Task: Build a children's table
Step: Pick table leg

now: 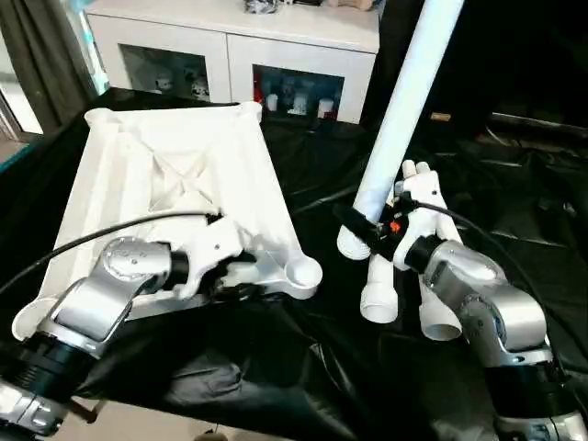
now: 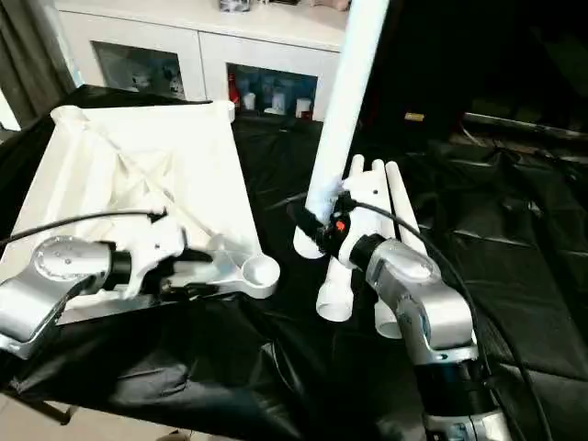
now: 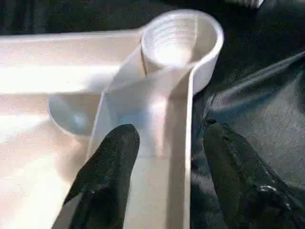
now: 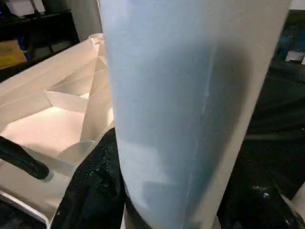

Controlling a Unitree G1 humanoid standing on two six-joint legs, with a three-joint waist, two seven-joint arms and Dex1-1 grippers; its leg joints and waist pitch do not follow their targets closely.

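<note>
Left eye view: we see the tabletop (image 1: 184,175) lying ribbed side up on the black sheeting (image 1: 303,367), with one leg (image 1: 404,101) raised beside it.

Our right gripper (image 1: 367,230) is closed around the lower part of this leg, holding it steeply tilted above three more legs (image 2: 386,197) lying together. Our left gripper (image 3: 164,157) has its jaws moderately apart, astride the tabletop's rim, one finger (image 3: 107,167) inside and one over the sheeting, just short of a round corner socket (image 3: 181,40).

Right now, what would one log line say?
right claw: holds white tubular leg | left claw: straddles white plastic tabletop rim | sockets: empty
</note>
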